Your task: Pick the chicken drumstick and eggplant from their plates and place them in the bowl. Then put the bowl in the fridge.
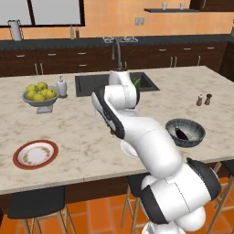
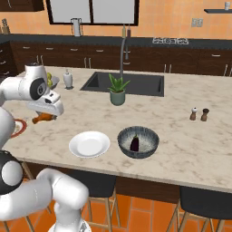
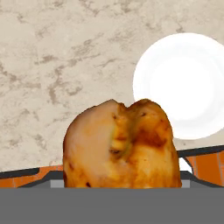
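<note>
The chicken drumstick [image 3: 121,146] glowed glossy orange-brown, with paler tan patches and dark scorched flecks. Beneath it the counter [image 3: 65,65] ran cream, veined in brown marble. The plain plate [image 2: 89,145] was clean white; near the counter's left corner the other plate [image 1: 35,154] wore a red-brown rim around a speckled cream centre. The bowl [image 2: 151,144] showed dark grey with pale streaks, and the eggplant [image 2: 134,143] inside was near-black purple. Yellow lemons [image 1: 39,91] sat in a grey pedestal bowl [image 1: 42,103].
</note>
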Robot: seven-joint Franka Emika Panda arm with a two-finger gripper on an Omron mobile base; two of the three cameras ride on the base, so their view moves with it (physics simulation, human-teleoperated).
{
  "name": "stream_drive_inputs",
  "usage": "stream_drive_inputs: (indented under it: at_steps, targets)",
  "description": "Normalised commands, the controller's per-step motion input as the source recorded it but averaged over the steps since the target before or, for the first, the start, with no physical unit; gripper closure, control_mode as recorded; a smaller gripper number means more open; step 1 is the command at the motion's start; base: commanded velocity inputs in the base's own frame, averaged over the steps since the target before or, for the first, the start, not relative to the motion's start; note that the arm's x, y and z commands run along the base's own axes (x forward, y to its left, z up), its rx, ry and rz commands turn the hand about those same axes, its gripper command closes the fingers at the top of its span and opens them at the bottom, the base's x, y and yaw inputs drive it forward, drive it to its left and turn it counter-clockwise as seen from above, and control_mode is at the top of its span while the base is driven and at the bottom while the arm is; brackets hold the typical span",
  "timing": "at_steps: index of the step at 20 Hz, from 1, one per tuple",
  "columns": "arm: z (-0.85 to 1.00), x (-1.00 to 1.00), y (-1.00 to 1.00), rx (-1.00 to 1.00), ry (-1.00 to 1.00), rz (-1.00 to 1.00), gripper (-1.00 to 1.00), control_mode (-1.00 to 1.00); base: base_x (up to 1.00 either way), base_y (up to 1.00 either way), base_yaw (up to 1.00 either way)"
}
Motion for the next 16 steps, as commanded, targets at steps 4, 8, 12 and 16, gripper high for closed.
stream_drive_inputs:
  at_steps: [4, 8, 12, 16]
  targets:
    - [0.00, -0.20, -1.00, 0.10, 0.00, 0.00, 1.00, -1.00, 0.00, 0.00, 0.00]
    - [0.00, -0.20, -1.00, 0.08, 0.00, 0.00, 1.00, -1.00, 0.00, 0.00, 0.00]
    - [0.05, -0.26, -1.00, 0.01, 0.00, 0.00, 1.00, -1.00, 0.00, 0.00, 0.00]
    - [0.00, -0.07, -1.00, 0.00, -0.02, 0.00, 1.00, -1.00, 0.00, 0.00, 0.00]
